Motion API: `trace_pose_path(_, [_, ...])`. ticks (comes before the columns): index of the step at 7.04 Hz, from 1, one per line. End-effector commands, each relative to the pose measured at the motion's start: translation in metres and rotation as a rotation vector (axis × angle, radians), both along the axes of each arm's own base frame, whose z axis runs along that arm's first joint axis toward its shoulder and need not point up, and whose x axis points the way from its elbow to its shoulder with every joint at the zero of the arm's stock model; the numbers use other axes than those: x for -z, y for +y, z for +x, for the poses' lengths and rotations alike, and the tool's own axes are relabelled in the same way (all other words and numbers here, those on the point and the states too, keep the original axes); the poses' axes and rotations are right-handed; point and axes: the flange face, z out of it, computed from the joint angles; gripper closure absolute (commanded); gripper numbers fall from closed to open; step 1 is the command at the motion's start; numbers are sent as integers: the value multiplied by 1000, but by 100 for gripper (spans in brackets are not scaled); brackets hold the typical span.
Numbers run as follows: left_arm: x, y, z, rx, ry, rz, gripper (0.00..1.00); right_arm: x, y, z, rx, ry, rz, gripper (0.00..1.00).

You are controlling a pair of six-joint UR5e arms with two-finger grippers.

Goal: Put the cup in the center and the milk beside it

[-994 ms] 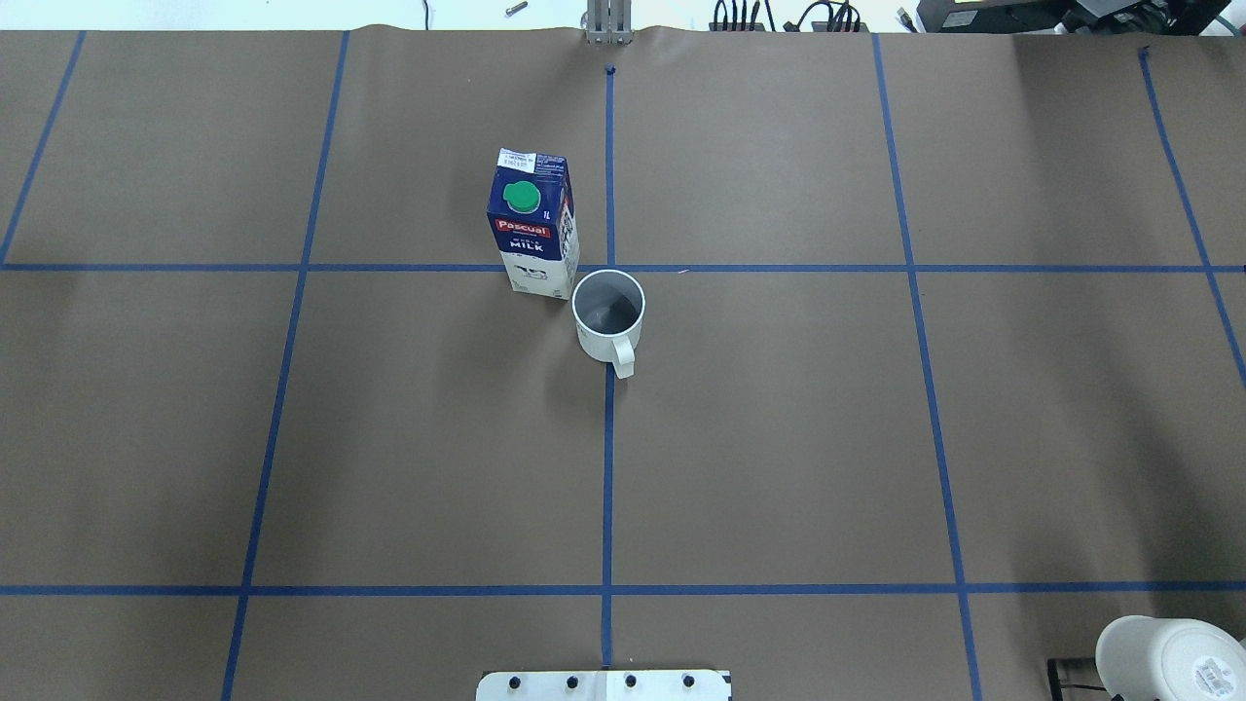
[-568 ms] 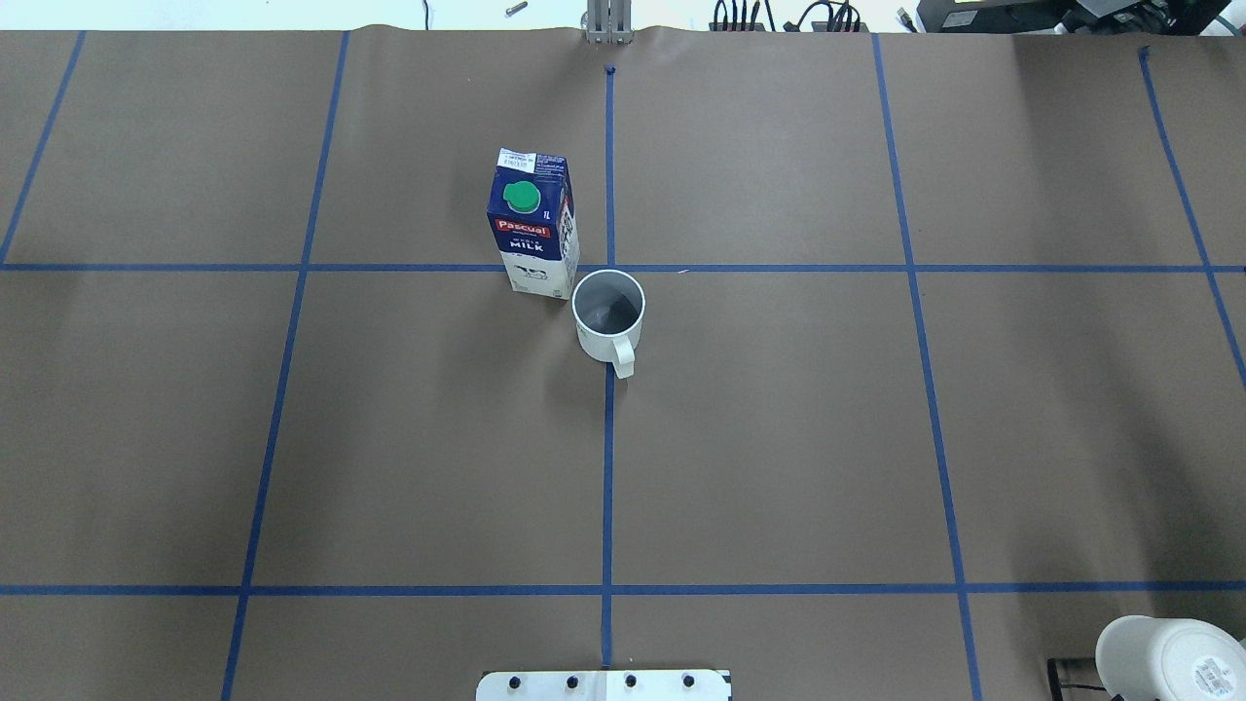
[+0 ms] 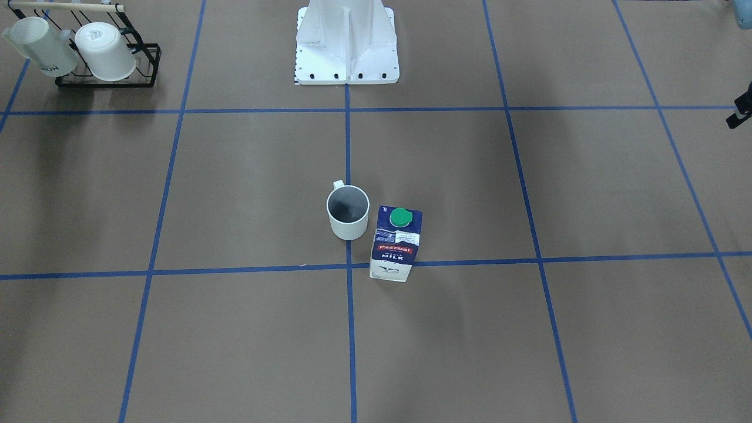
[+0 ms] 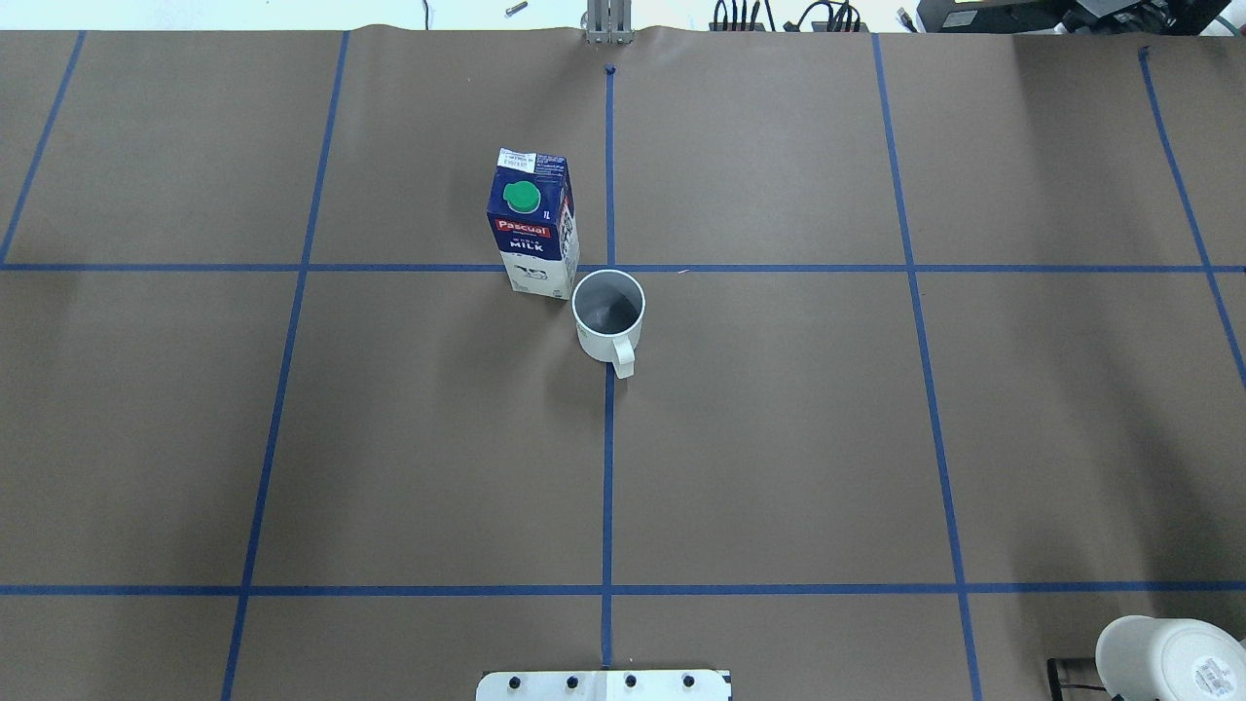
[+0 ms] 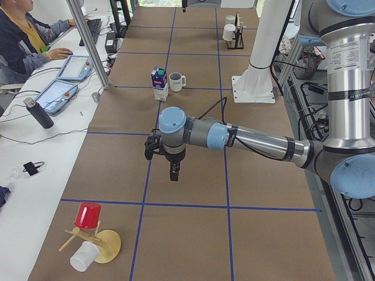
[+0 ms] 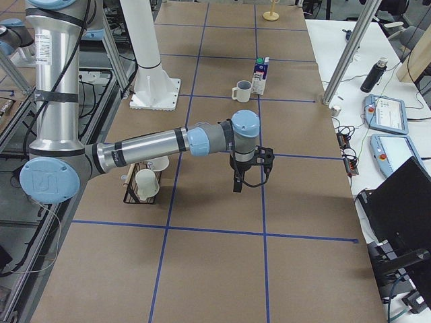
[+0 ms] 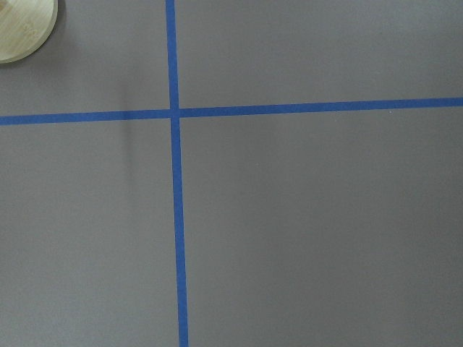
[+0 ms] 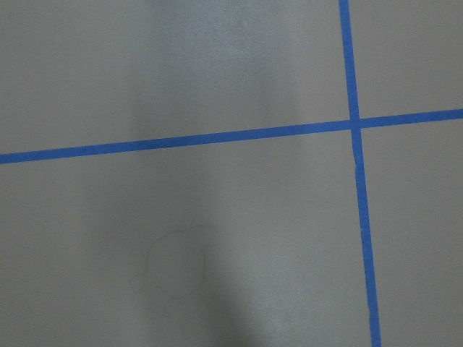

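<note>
The white cup (image 4: 608,316) stands upright on the vertical blue line of the center (image 4: 607,438), its handle toward the robot. It also shows in the front view (image 3: 348,214). The milk (image 4: 532,229) stands upright just to the cup's far left, close beside it, astride the horizontal tape line; it also shows in the front view (image 3: 395,244). The left gripper (image 5: 171,172) hangs over the table far from both things, and I cannot tell whether it is open or shut. The right gripper (image 6: 237,185) hangs likewise at the other end; its state cannot be told either.
A black rack with two white mugs (image 3: 97,53) stands near the robot's right side, also in the overhead view (image 4: 1168,657). The white robot base (image 3: 346,41) is at the table's edge. A wooden stand with a red cup (image 5: 88,216) is at the left end.
</note>
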Motion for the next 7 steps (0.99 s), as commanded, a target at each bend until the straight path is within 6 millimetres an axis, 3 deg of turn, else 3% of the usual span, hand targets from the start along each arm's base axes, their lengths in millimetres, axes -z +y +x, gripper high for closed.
trace_pose_path(1, [1, 0, 0, -1, 0, -3, 2, 1, -1, -1, 9, -5, 5, 0])
trace_pose_path(7, [2, -1, 0, -2, 1, 0, 2, -10, -2, -1, 54, -1, 28, 0])
